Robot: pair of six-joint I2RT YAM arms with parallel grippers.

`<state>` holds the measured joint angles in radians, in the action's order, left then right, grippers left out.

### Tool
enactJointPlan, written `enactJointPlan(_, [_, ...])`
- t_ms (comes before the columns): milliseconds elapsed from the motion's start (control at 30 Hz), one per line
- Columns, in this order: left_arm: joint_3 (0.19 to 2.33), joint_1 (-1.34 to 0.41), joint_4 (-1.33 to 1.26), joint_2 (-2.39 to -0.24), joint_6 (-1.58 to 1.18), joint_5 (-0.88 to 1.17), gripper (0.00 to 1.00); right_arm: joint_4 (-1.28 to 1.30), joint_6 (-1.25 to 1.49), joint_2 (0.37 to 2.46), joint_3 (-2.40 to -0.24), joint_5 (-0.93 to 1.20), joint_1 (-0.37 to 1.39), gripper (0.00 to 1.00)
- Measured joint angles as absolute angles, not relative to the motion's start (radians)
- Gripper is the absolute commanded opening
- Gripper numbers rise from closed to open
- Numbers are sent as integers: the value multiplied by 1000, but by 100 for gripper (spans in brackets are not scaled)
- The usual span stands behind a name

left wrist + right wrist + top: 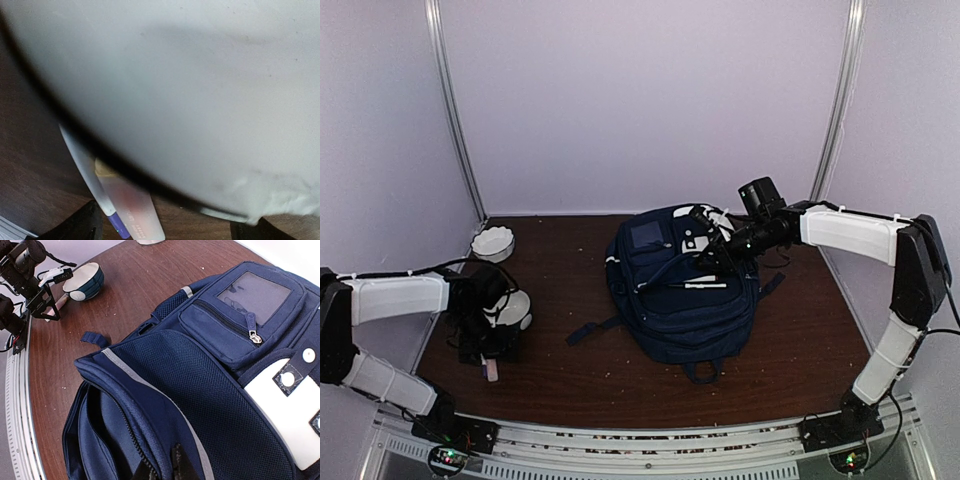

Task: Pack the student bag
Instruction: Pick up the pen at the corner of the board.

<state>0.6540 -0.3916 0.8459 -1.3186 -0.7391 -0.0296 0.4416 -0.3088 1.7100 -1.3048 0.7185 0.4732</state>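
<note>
The big blue bag is lying flat on the brown table, in the middle and a bit closer to the right edge. Its front pocket is facing up, and a thin white stick is lying inside the open part. One dark strap is sticking out toward the left. The right gripper is reaching over the far end of the bag and is holding up the rim of the open part. Its jaws are squeezed close together, with cloth between them. The left gripper is sitting low near the left edge of the table, with its jaws spread wide and nothing in them. A blue and white bowl is resting just beside it. Under the bowl's rim, a white pen with a purple end and a pink see-through stick are lying side by side, touching. Another bowl, a white one, is sitting near the far left corner.
</note>
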Motion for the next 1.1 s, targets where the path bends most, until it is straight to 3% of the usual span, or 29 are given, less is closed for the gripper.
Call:
enactJointPlan(200, [645, -392, 842, -1294, -740, -45, 91, 442, -308, 1711, -1305, 719, 473, 9])
enactJointPlan(533, [658, -392, 834, -1234, -739, -31, 78, 443, -308, 1719, -1307, 722, 473, 9])
enactJointPlan(900, [589, -393, 800, -1256, -759, -1, 77, 445, -308, 1722, -1308, 723, 473, 9])
enactJointPlan(1100, [590, -393, 773, -1274, -758, 0, 63, 446, -307, 1723, -1311, 725, 473, 9])
